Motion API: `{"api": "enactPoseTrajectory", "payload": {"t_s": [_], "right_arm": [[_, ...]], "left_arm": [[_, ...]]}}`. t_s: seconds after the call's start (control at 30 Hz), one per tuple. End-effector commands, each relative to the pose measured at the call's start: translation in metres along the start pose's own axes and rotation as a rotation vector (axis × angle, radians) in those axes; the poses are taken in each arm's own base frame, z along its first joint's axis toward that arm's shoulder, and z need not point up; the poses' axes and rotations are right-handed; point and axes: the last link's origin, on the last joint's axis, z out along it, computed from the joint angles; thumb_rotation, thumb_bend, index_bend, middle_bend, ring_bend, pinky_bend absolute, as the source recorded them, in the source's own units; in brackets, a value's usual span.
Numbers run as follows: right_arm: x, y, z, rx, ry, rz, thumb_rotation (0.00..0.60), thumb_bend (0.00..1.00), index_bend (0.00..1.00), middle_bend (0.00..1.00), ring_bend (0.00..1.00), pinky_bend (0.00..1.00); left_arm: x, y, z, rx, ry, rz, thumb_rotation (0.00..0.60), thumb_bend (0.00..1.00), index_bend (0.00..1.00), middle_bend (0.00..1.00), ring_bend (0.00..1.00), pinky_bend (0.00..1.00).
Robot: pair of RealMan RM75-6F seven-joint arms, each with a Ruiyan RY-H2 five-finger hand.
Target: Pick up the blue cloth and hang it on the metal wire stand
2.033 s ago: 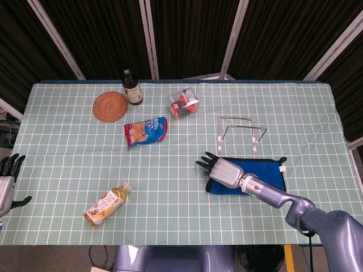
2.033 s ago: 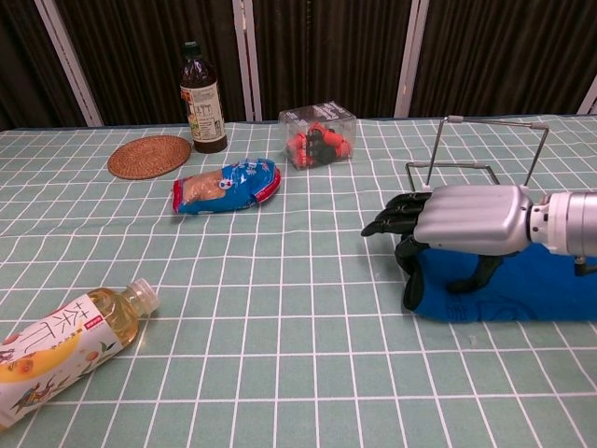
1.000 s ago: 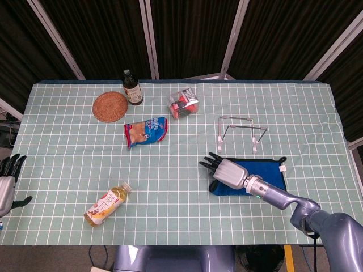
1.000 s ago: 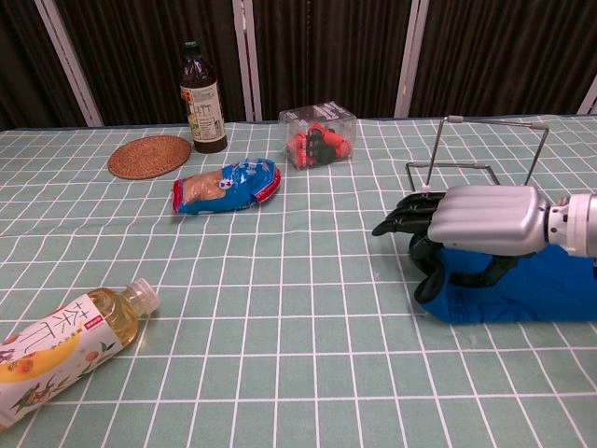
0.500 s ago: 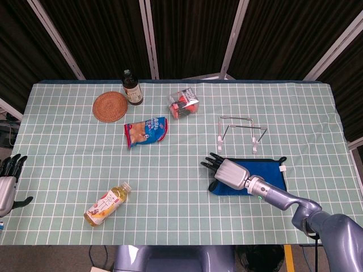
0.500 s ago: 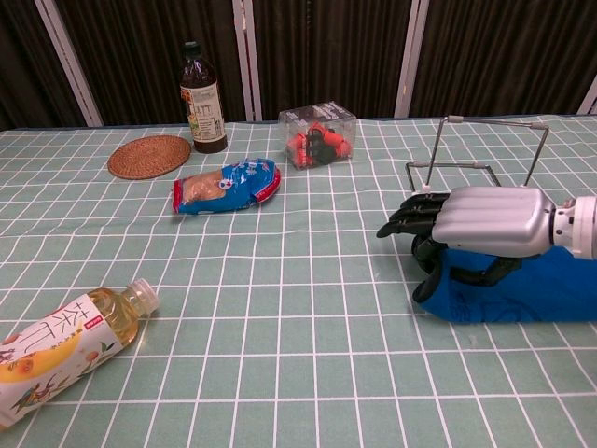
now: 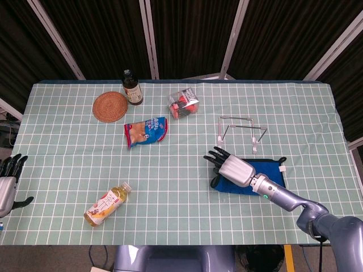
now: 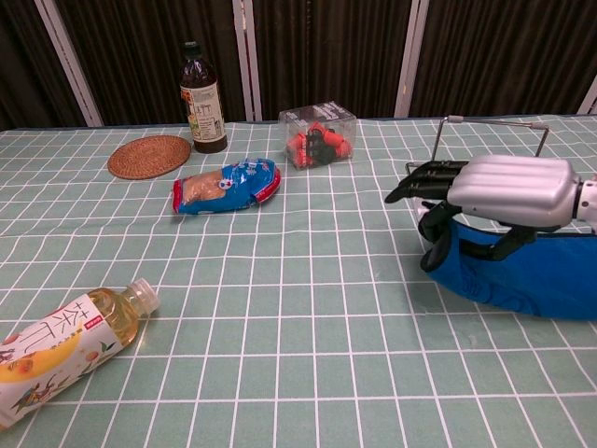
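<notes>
The blue cloth (image 7: 267, 171) lies on the checked tablecloth at the right, just in front of the metal wire stand (image 7: 241, 131). My right hand (image 7: 231, 168) grips the cloth's left edge, fingers stretched over the top and thumb underneath. In the chest view that edge of the cloth (image 8: 518, 273) is raised off the table under the right hand (image 8: 499, 191), with the wire stand (image 8: 492, 124) right behind it. My left hand (image 7: 7, 177) hangs off the table's left edge, holding nothing, fingers apart.
A dark glass bottle (image 7: 132, 87) and a woven coaster (image 7: 110, 106) stand at the back left. A clear box with red contents (image 7: 184, 103) and a blue snack bag (image 7: 146, 131) lie mid-table. A tea bottle (image 7: 108, 204) lies at the front left.
My right hand has closed on the cloth's left edge, shifted slightly right and risen, lifting that edge off the table. The left hand has stayed put.
</notes>
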Motion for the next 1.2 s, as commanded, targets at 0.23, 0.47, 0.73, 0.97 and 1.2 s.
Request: {"api": "enactPoseTrajectory", "payload": {"t_s": [0.23, 0.47, 0.73, 0.97, 1.2], "right_arm": [[0.048, 0.025, -0.023, -0.152, 0.163, 0.124, 0.6, 0.6, 0.74, 0.06, 0.0, 0.06], [0.089, 0.04, -0.052, -0.271, 0.299, 0.213, 0.6, 0.6, 0.77, 0.06, 0.0, 0.07], [0.121, 0.041, -0.078, -0.457, 0.42, 0.188, 0.6, 0.6, 0.73, 0.07, 0.0, 0.13], [0.15, 0.042, -0.097, -0.649, 0.459, 0.157, 0.6, 0.6, 0.74, 0.08, 0.0, 0.13], [0.159, 0.036, -0.103, -0.747, 0.425, 0.18, 0.6, 0.62, 0.74, 0.08, 0.0, 0.14]], "left_arm": [[0.006, 0.0, -0.005, -0.015, 0.015, -0.023, 0.6, 0.0, 0.0, 0.0, 0.0, 0.0], [0.012, -0.001, -0.009, -0.027, 0.033, -0.05, 0.6, 0.0, 0.0, 0.0, 0.0, 0.0], [0.021, 0.0, -0.018, -0.046, 0.066, -0.067, 0.6, 0.0, 0.0, 0.0, 0.0, 0.0], [0.029, 0.0, -0.025, -0.059, 0.095, -0.081, 0.6, 0.0, 0.0, 0.0, 0.0, 0.0], [0.03, -0.002, -0.026, -0.057, 0.099, -0.086, 0.6, 0.0, 0.0, 0.0, 0.0, 0.0]]}}
